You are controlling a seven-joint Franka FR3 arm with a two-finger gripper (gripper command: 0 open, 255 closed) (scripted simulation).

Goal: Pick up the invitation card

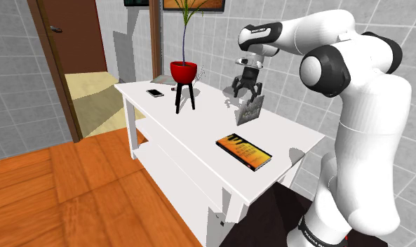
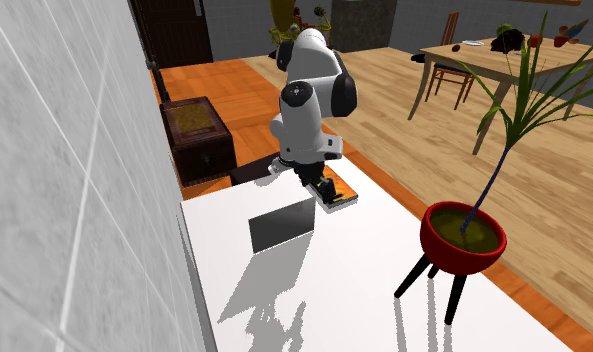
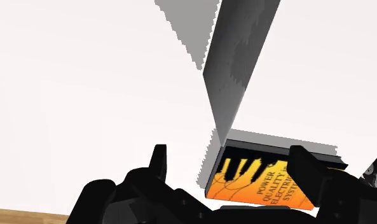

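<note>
Your pincer (image 1: 247,95) hangs over the white table (image 1: 199,133), pointing down, and its two black fingers (image 3: 158,162) stand well apart with nothing clasped. The grey card (image 1: 250,111) is just beneath the fingertips, up on edge and tilted rather than lying flat. In the wrist view you see it as a thin grey sheet running away from the gap between the fingers, touching neither one. Its lower edge sits at or just above the tabletop; you cannot tell which, though its shadow falls on the white surface right beside it.

Below the pincer and towards the arm's stand, a book (image 1: 243,151) with an orange and black cover lies flat near the table's edge; the wrist view shows it directly under the fingers, behind the card's near end. On the far side of the pincer from the stand, a plant (image 1: 184,70) in a red bowl on black legs stands on the table, well apart from the card. A phone (image 1: 155,92) lies flat just beyond that. Past the table you see a wooden floor (image 1: 73,189), a brown door (image 1: 73,42) and a grey tiled wall (image 1: 10,70).
</note>
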